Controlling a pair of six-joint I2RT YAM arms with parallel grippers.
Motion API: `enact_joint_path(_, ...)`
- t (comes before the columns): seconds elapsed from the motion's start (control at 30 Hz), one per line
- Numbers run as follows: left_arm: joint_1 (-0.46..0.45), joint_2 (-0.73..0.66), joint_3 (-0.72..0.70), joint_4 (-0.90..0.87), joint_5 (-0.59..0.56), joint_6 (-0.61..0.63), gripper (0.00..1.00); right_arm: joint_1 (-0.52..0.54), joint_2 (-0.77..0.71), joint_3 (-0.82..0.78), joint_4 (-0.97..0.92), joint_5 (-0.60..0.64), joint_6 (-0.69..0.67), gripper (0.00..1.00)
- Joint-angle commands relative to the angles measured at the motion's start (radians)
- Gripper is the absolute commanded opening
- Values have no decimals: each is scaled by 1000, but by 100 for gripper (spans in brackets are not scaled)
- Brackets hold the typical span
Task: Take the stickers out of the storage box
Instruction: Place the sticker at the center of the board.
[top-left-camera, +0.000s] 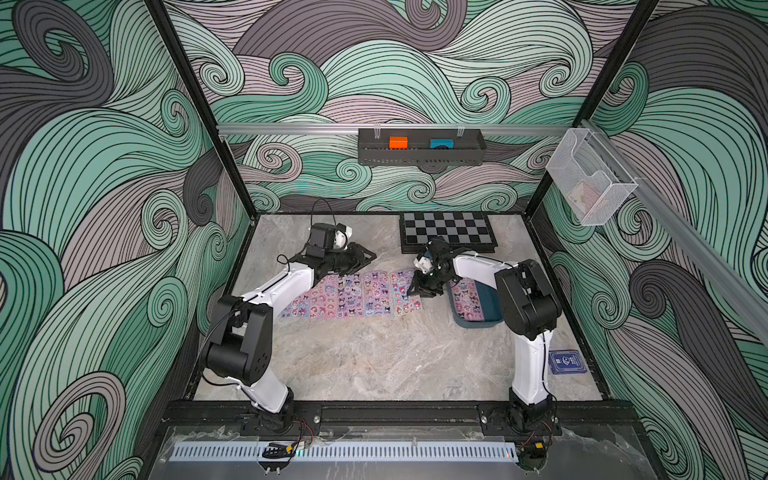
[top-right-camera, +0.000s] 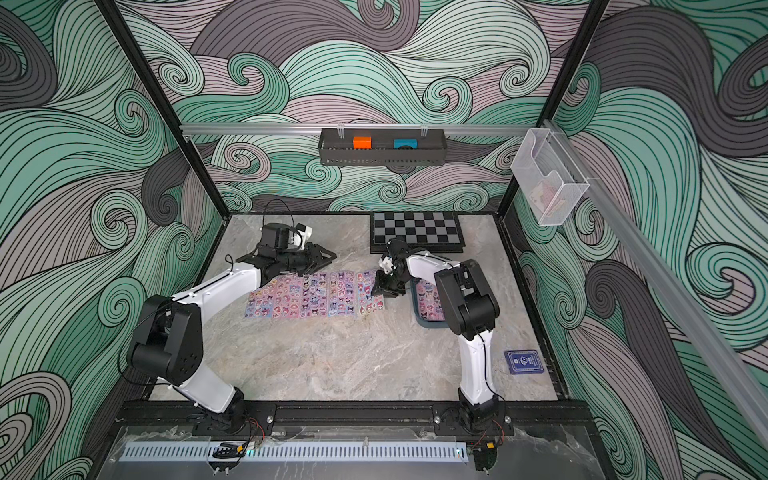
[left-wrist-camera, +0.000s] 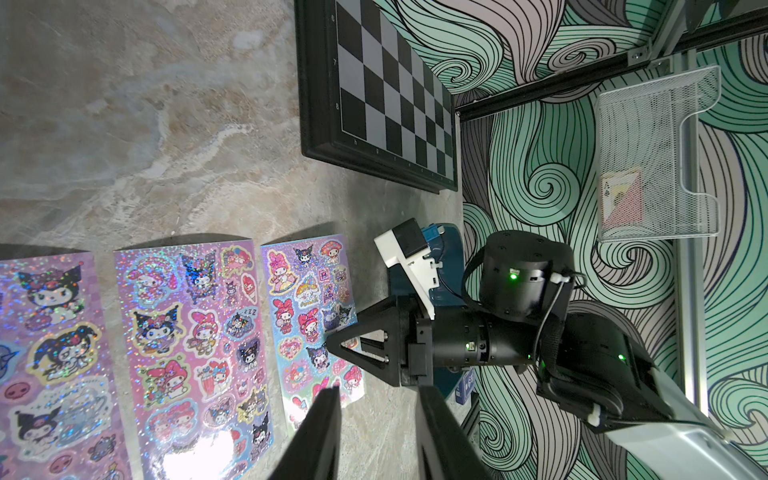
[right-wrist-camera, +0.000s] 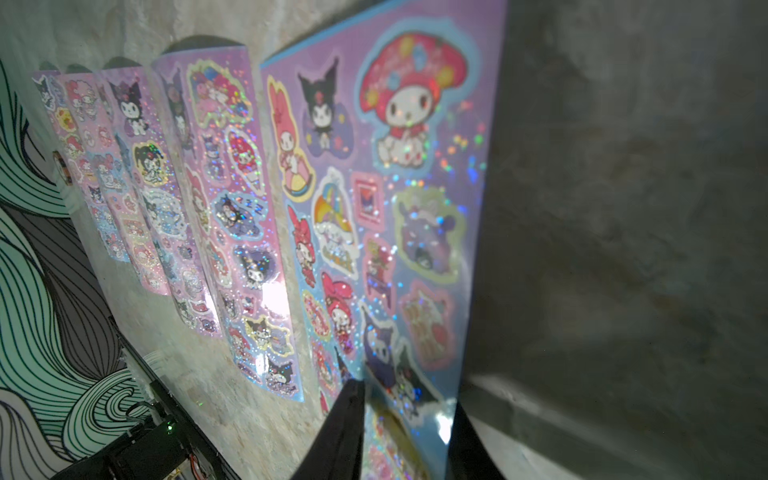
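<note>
Found most of the stickers (top-left-camera: 345, 295) laid side by side in a row on the table (top-left-camera: 374, 361) between the two arms, long edges pointing away from the robot. Spotted the right gripper (top-left-camera: 422, 291) low over the end sheet (top-left-camera: 404, 301) at the row's right end, jaws apart. In the right wrist view, saw that sheet's near end sitting in the gap between the fingers (right-wrist-camera: 345, 419), nothing visibly pinching it. Couldn't tell touching from just above, tbh.

Noticed the box (top-left-camera: 484, 324) just to that gripper's right, tucked partly under the right arm, with at least one pink sheet (top-left-camera: 467, 301) lying inside, long axis roughly at right angles to the row. Couldn't make out anything underneath it.

Reckoned the next grab belonged to the right arm: a short sideways hop to the right, roughly the same wrist angle, going for a short end of the sheet.

Saw the left gripper (top-left-camera: 365, 255) beyond the far edge of the row, jaws apart and empty, well apart from the box, with the right gripper in between. Expected some fuss getting a finger under a thin glossy sheet lying flat in there.
</note>
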Motion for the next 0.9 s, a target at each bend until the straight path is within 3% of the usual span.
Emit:
enact_joint_path(0.0, 11, 6, 40, -16, 20, 34, 35, -4, -17, 3, -18, 46, -6, 37)
enact_joint_path(0.2, 17, -5, 44, -37, 13, 49, 35, -8, -85, -7, -54, 101, -21, 46)
enact_joint_path(0.87, 39, -54, 29, -70, -4, 67, 35, -127, -451, -151, -65, 132, -82, 53)
